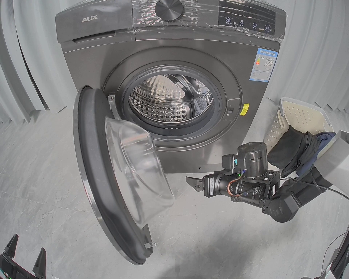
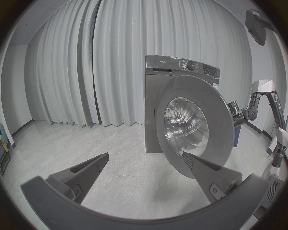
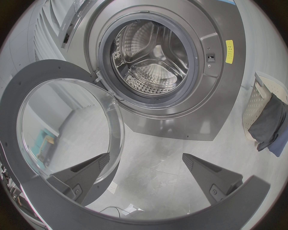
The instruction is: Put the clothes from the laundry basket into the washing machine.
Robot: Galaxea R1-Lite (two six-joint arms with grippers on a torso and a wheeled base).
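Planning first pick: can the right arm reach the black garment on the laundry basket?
Probably yes: right claw open and empty, nothing between it and the black garment; it faces the washer door, so must turn.

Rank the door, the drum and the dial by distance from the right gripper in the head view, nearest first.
1. Door: swung open, just to the left of the right gripper.
2. Drum: beyond the gripper, above and behind the door.
3. Dial: highest up, farthest.
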